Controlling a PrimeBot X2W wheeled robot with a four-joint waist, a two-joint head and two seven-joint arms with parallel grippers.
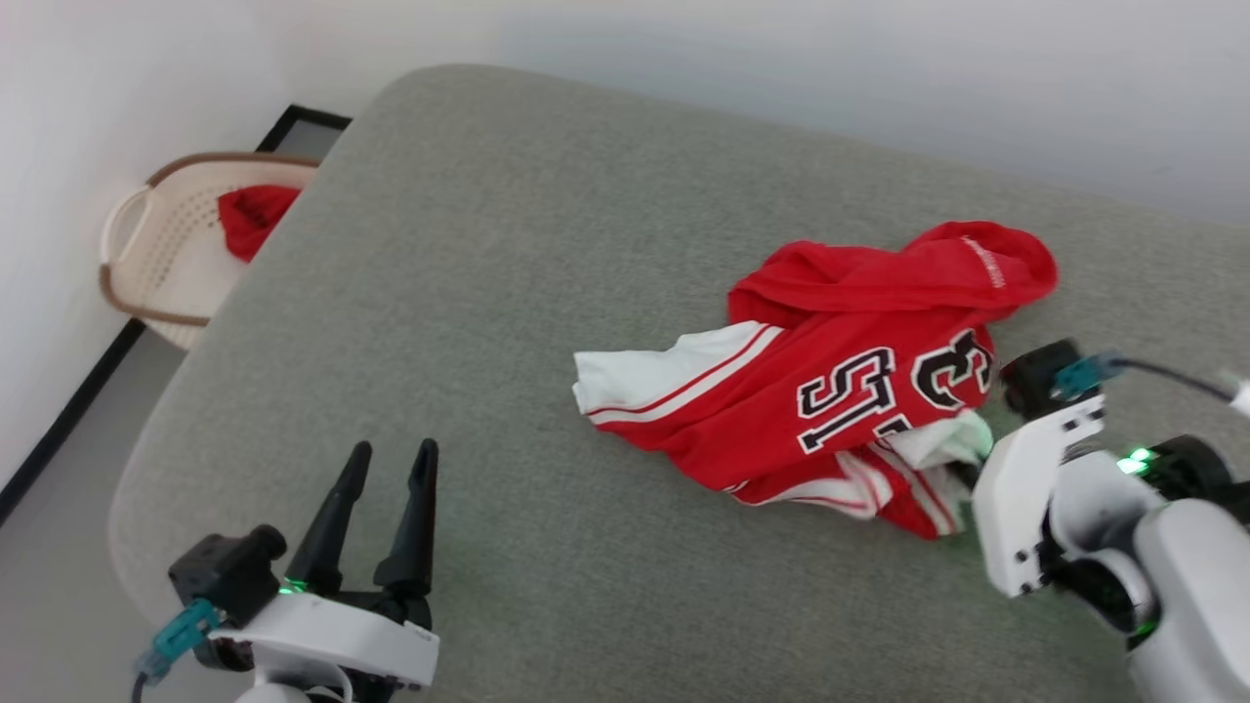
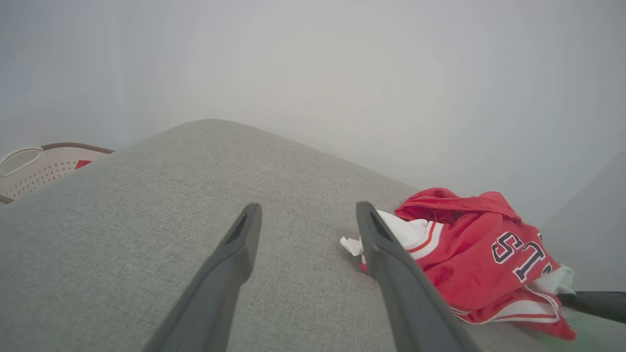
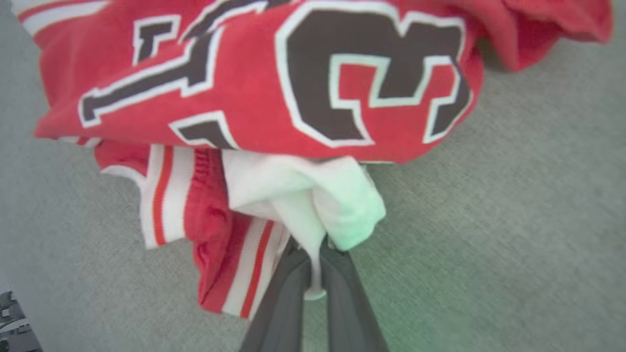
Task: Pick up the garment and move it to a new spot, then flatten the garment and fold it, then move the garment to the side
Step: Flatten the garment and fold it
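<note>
Right wrist view: right gripper [image 3: 313,252] pinches white sleeve fold of red jersey [image 3: 274,98], at its near edge. Jersey lies bunched on grey cushion [image 1: 469,293], long side running left. Left gripper [image 1: 391,454] open, well apart, empty.

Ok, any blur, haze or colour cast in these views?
Right wrist view: slightly soft, green cast on white folds of the garment by the right tool. Left wrist view: hazy, washed-out wall beyond the left tool. Head view: even light, green glow at the right wrist.
</note>
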